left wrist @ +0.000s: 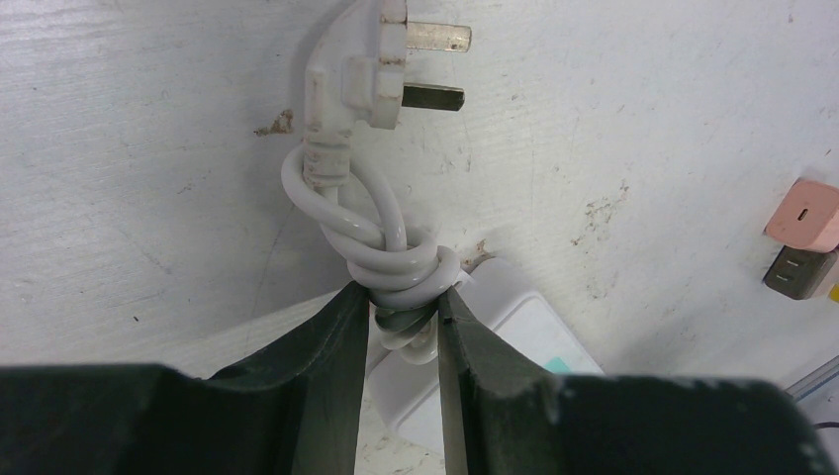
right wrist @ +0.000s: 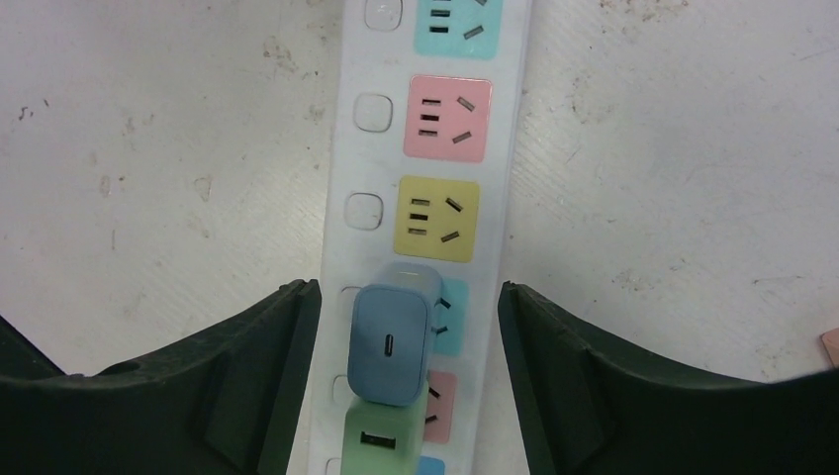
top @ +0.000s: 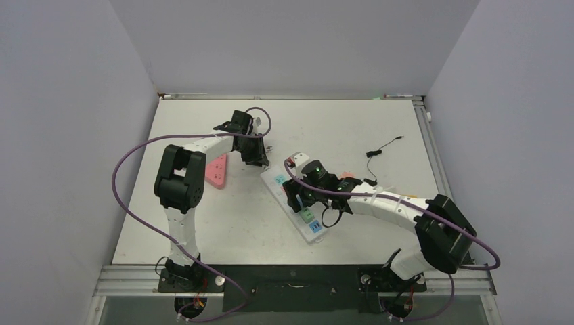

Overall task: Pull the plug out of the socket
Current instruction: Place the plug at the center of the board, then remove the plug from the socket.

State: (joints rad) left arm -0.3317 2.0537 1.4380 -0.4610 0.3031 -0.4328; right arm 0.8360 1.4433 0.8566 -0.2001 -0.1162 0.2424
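Nearest to us, the right claw (right wrist: 406, 297) hangs over the near part of the white strip (right wrist: 346, 168), which lies slanted on the table (top: 203, 223). Its jaws stand wide apart, one on each side of the strip, and we see a gap between each finger and the blue plug (right wrist: 391, 341). They touch nothing. The blue plug sits in the strip between the two fingers. A green plug (right wrist: 381, 440) sits just beside it on the side toward the wrist. Past the blue plug, the yellow and pink sockets are bare.

Farther out, at the strip's far end (top: 277, 179), the left claw (left wrist: 401, 317) is clamped on the strip's own cord (left wrist: 396, 262), which is wound into a knot-like bundle. The cord's white end plug (left wrist: 371, 69) lies flat on the table beyond the fingers, its prongs bare. At the right edge of the left wrist view we see a pink charger (left wrist: 806, 213) and a grey one (left wrist: 796, 272) just beside it.

To the left of that claw lies a pink piece (top: 217, 170). Well apart, toward the far right, a thin black wire (top: 382, 147) rests on the table.
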